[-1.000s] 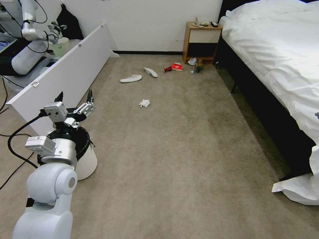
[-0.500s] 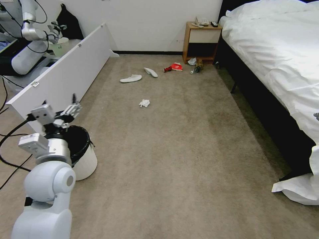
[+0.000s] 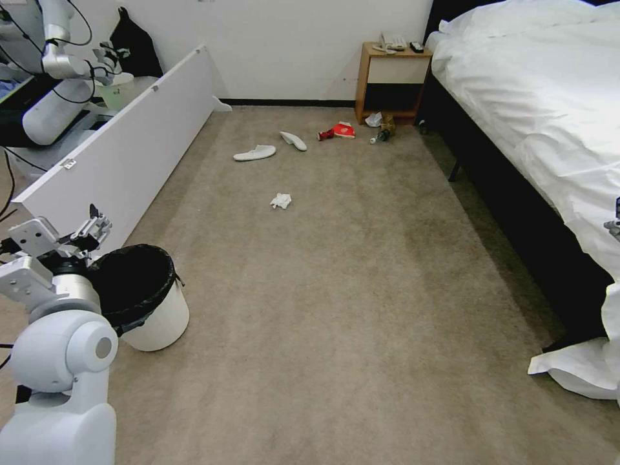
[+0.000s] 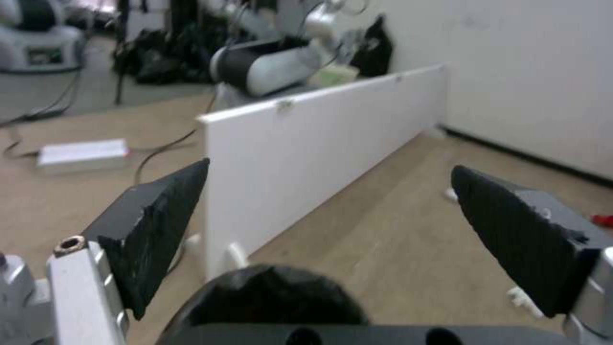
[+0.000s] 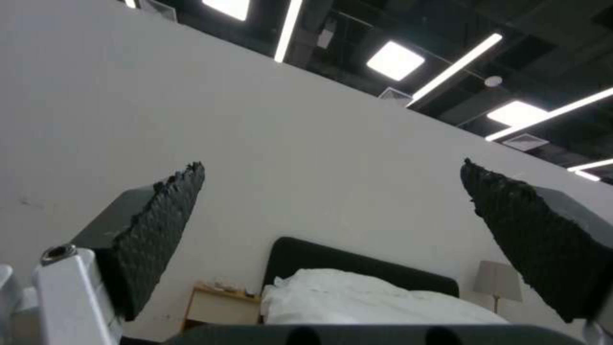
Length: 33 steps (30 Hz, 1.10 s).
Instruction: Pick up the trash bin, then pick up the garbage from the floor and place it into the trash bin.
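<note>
Left claw (image 3: 90, 227) is hanging with fingers apart beside the bin (image 3: 145, 296) standing on the floor (image 3: 336, 290), tissue (image 3: 281, 201) lying well ahead, while right claw (image 5: 332, 239), likewise spread, is facing the bed (image 5: 357, 299).

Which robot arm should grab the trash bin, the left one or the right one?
Probably the left. The left gripper hangs open right beside the trash bin, near its rim. The right gripper is open too, but points up toward the wall and bed.
</note>
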{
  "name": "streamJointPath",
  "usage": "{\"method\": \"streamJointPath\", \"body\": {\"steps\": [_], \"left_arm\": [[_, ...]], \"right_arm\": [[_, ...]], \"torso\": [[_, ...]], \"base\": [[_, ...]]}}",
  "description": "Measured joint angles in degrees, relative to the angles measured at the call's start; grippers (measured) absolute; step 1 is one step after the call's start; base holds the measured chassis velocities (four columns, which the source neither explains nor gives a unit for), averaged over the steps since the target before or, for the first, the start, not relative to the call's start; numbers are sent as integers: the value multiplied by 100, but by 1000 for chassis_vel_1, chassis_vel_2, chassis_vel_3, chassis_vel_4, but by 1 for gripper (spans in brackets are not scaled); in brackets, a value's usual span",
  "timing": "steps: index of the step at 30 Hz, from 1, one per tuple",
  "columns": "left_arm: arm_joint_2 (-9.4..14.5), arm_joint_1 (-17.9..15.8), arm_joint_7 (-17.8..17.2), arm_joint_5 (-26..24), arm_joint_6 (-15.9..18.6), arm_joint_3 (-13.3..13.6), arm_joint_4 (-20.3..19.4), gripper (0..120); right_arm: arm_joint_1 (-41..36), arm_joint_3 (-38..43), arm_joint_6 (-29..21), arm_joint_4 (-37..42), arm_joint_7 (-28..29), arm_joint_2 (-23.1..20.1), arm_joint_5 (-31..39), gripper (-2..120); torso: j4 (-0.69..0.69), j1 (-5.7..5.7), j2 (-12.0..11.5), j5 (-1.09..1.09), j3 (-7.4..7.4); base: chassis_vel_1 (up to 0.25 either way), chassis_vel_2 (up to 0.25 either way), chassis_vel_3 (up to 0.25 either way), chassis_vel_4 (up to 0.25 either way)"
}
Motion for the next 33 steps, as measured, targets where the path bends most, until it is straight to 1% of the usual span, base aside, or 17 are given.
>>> {"method": "streamJointPath", "body": {"steps": [1, 2, 3, 4, 5, 8, 9, 11, 12, 14, 18, 21, 22, 23, 29, 33], "left_arm": [[13, -2, -143, -34, 138, -38, -6, 100], [13, -2, -143, -34, 138, -38, -6, 100], [22, -3, -237, -78, 232, -62, -10, 100], [34, -2, -361, -208, 372, -93, -21, 100], [34, -2, -361, -208, 372, -93, -21, 100], [66, 27, -563, -630, 622, -112, -73, 100], [66, 27, -563, -630, 622, -112, -73, 100], [108, 66, -705, -1045, 857, -111, -139, 100], [108, 66, -705, -1045, 857, -111, -139, 100], [148, 78, -852, -1274, 926, -109, -147, 100], [183, 81, -954, -1400, 928, -111, -126, 100], [270, 109, -1089, -1802, 928, -105, -115, 100], [270, 109, -1089, -1802, 928, -105, -115, 100], [285, 116, -1120, -1917, 927, -95, -99, 100], [263, 122, -1135, -1953, 922, -67, 5, 100], [212, 111, -1135, -1889, 915, -31, 87, 100]], "right_arm": [[-5, -1, 0, 5, 0, 4, -1, 100], [-5, -1, 0, 5, 0, 4, -1, 100], [-7, -2, 1, 9, -1, 7, -3, 100], [-9, -7, 2, 12, -4, 15, -11, 100], [-9, -7, 2, 12, -4, 15, -11, 100], [-8, -22, 3, 25, -5, 37, -21, 100], [-8, -22, 3, 25, -5, 37, -21, 100], [-14, -24, 6, 45, -7, 51, -26, 100], [-14, -24, 6, 45, -7, 51, -26, 100], [-32, -14, 16, 57, -9, 55, -26, 100], [-40, -3, 24, 62, -11, 57, -23, 100], [-41, 0, 33, 62, -13, 65, -21, 100], [-41, 0, 33, 62, -13, 65, -21, 100], [-35, -7, 34, 62, -13, 72, -21, 100], [-28, -39, 37, 62, -31, 101, -23, 100], [-27, -41, 47, 62, -72, 109, -24, 100]], "torso": [[0, 0, 0, 0, 0], [0, 0, 0, 0, 0], [0, 0, 0, 0, 0], [0, 0, 0, 0, 0], [0, 0, 0, 0, 0], [0, 0, 0, 0, 0], [0, 0, 0, 0, 0], [0, 0, 0, 0, 0], [0, 0, 0, 0, 0], [0, 0, 0, 0, 0], [0, 0, 0, 0, 0], [0, 0, 0, 0, 0], [0, 0, 0, 0, 0], [0, 0, 0, 0, 0], [0, 0, 0, 0, 0], [0, 0, 0, 0, 0]], "base": [[0, 0, 0, 0], [0, 0, 0, 0], [0, 0, 0, 0], [0, 0, 0, 0], [0, 0, 0, 0], [0, 0, 0, 0], [0, 0, 0, 0], [0, 0, 0, 0], [0, 0, 0, 0], [0, 0, 0, 0], [0, 0, 0, 0], [0, 0, 0, 0], [0, 0, 0, 0], [0, 0, 0, 0], [0, 0, 0, 0], [0, 0, 0, 0]]}}
